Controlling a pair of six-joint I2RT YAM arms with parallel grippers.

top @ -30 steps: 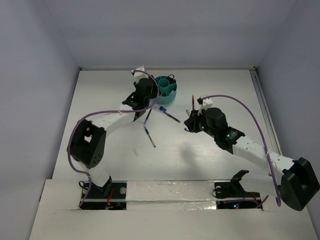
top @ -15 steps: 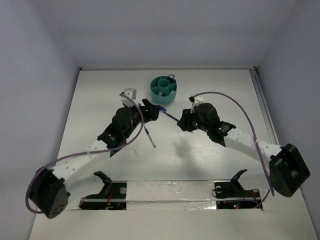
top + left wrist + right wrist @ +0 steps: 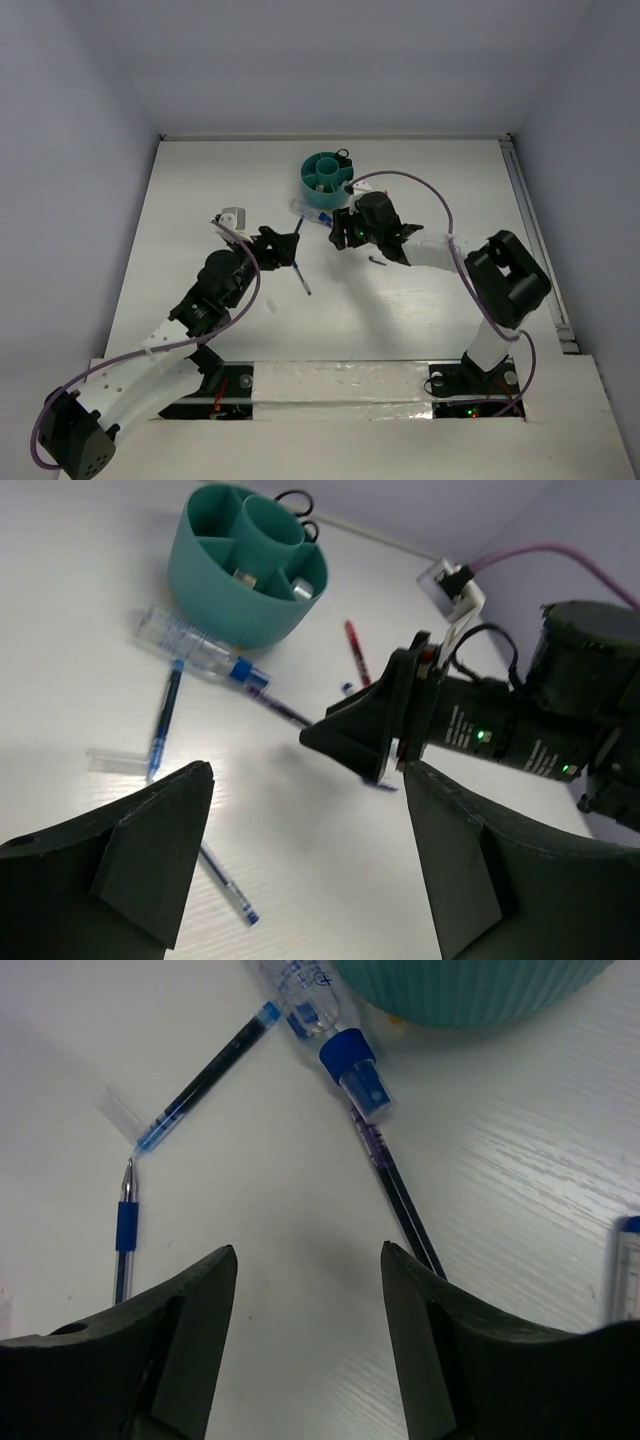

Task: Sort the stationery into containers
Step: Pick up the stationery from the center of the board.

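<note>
Room is seen toward left, near edges. Ribbed teal cup (image 3: 322,196) is divided inside; left gripper (image 3: 305,780), right gripper (image 3: 307,1260) are spread, empty.

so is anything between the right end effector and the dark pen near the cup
Nothing visible. The right end effector is open, with the dark pen just ahead of it. A blue-capped clear tube lies at the pen's far end, beside the teal cup.
</note>
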